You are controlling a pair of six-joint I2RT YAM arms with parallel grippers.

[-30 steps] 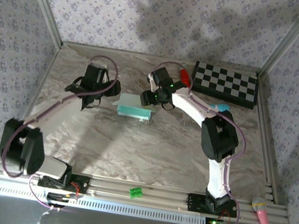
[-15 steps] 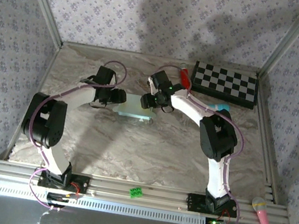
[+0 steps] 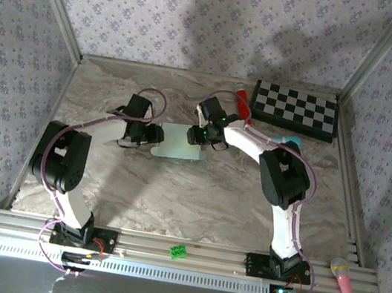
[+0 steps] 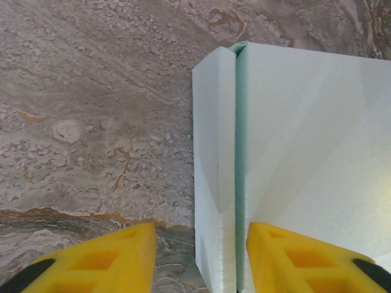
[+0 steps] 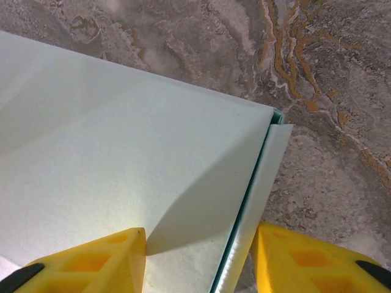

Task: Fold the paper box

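Note:
The paper box (image 3: 179, 144) is a pale mint card piece lying low on the marble table's middle. My left gripper (image 3: 154, 136) stands at its left end, my right gripper (image 3: 196, 135) at its right end. In the left wrist view the box (image 4: 305, 122) shows a narrow end flap between the yellow fingers (image 4: 91, 259); bare table shows between the left finger and the flap, so the left gripper (image 4: 201, 262) is open. In the right wrist view the box (image 5: 122, 152) has its edge flap between the jaws of the open right gripper (image 5: 198, 262), with one finger (image 5: 305, 259) close beside the flap.
A black-and-white checkerboard (image 3: 295, 109) lies at the back right with a red object (image 3: 242, 103) beside it. A teal toy microphone (image 3: 287, 140) sits behind the right arm. A pink microphone (image 3: 346, 284) and a small green piece (image 3: 178, 250) rest on the front rail.
My left arm came down to the box's left end. Both grippers narrowed around the end flaps, and the box lies flatter and slightly nearer.

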